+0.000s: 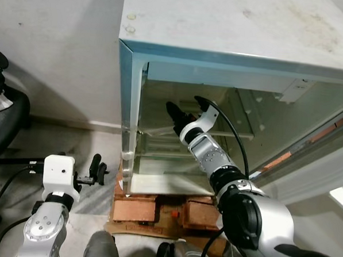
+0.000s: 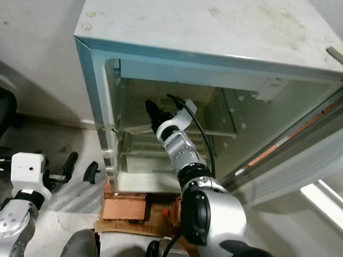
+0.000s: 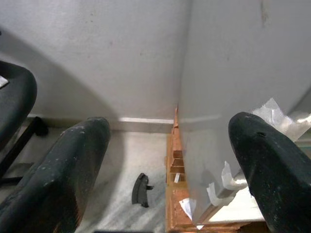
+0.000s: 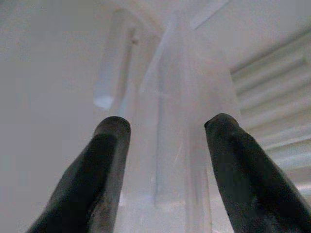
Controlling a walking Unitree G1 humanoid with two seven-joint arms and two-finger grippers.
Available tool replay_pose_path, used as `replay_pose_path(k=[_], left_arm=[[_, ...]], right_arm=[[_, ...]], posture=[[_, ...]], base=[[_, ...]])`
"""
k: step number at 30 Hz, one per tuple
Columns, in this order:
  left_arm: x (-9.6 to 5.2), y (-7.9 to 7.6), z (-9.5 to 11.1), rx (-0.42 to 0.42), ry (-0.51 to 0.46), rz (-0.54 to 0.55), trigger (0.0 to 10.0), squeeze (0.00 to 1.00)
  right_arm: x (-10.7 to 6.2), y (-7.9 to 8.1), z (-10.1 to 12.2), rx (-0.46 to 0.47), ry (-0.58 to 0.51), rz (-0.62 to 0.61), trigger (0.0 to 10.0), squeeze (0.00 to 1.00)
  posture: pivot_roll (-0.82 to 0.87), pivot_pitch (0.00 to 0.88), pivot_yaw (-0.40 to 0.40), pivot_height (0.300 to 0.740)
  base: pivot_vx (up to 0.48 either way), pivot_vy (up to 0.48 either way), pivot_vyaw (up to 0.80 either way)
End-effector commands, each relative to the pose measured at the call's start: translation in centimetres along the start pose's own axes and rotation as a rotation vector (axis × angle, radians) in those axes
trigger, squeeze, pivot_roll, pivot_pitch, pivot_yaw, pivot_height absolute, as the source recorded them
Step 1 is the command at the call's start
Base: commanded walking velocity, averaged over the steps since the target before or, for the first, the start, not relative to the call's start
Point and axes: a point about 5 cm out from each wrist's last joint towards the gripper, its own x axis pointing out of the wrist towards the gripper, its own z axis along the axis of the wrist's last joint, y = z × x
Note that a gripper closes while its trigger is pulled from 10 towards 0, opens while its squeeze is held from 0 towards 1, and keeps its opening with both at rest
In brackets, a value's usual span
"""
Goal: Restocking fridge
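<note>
At the far left, a black office chair stands on the floor by the wall. Next to it, low down, the left arm reaches forward with its white wrist block; the left gripper hovers above the pale floor, close to the fridge's corner. Its fingers are spread wide with nothing between them, and a small black piece lies on the floor beyond them, close to the brick base.

The fridge stands with its door open, raised on orange bricks with flattened cardboard beneath. Its pale blue front edge runs down the left side of the opening, with torn white tape at the lower corner.

Further right, the right arm stretches into the open compartment. The right gripper is inside, near the clear shelf at mid height. Its fingers stand apart, gripping nothing, pointing at a translucent plastic panel and ribbed wall; whether they touch the shelf is unclear.
</note>
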Motion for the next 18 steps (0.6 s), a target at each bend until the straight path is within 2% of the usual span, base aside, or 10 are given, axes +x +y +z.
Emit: replay_pose_path(k=[1,5,10,15,16,18], left_arm=[[-0.1,-0.2,-0.4,0.002,0.009,-0.005,10.0,0.0],[0.1,-0.3,-0.4,0.004,0.004,-0.004,10.0,0.0],[0.3,-0.3,-0.5,0.007,0.004,0.007,10.0,0.0],[0.4,-0.3,-0.5,0.01,0.003,0.007,10.0,0.0],[0.3,-0.2,-0.5,0.011,0.004,0.008,10.0,0.0],[0.3,-0.2,-0.5,0.012,0.005,0.011,10.0,0.0]], right_arm=[[-0.1,0.8,-2.4,-0.021,0.036,0.052,10.0,1.0],[-0.6,0.1,-2.2,-0.142,0.045,0.074,10.0,1.0],[-0.8,0.0,-2.0,-0.344,0.058,0.095,10.0,1.0],[-0.9,-0.1,-2.0,-0.393,0.07,0.103,10.0,1.0],[-1.1,-0.4,-2.3,-0.435,0.088,0.099,10.0,1.0],[-1.2,-0.7,-2.5,-0.463,0.107,0.084,10.0,1.0]], posture=[[0.21,0.127,-0.16,0.74],[0.2,0.126,-0.158,0.74],[0.19,0.125,-0.154,0.74],[0.2,0.126,-0.153,0.74],[0.2,0.127,-0.152,0.74],[0.2,0.127,-0.154,0.74]], base=[[0.0,0.0,0.0],[0.0,0.0,0.0],[0.0,0.0,0.0],[0.0,0.0,0.0],[0.0,0.0,0.0],[0.0,0.0,0.0]])
